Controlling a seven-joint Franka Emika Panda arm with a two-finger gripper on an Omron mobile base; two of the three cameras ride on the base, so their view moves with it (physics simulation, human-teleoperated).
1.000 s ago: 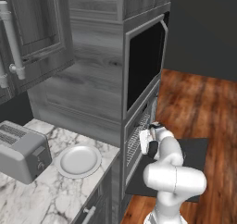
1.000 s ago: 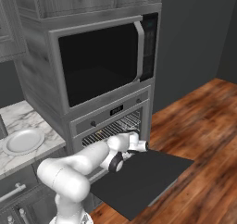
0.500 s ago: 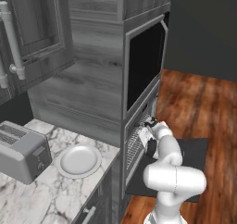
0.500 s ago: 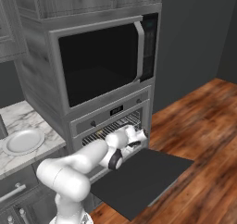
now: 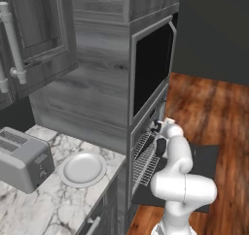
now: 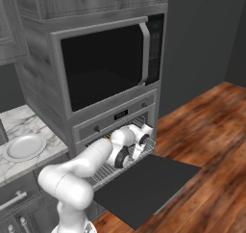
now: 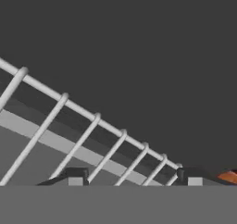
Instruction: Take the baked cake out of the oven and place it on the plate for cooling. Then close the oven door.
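The oven (image 6: 120,115) stands with its oven door (image 6: 149,181) folded down flat and my arm reaching into the cavity. My wrist (image 5: 168,129) sits at the opening, just over the wire rack (image 7: 97,121). In the hand view my gripper (image 7: 133,177) is open, its tips wide apart with only rack bars between them. A small orange-brown sliver, a bit of the wood floor (image 7: 228,176), shows just outside the right fingertip (image 7: 190,177). The plate (image 5: 82,168) lies bare on the marble counter to the oven's left.
A grey toaster (image 5: 22,159) stands left of the plate (image 6: 24,147). A large black-glass unit (image 6: 105,63) sits above the oven. The lowered door (image 5: 199,163) juts out over the wood floor (image 6: 211,131) beside the robot's base.
My hand has pushed forward from above the door's inner edge into the oven, over the rack. The door, the plate and the base have not moved.
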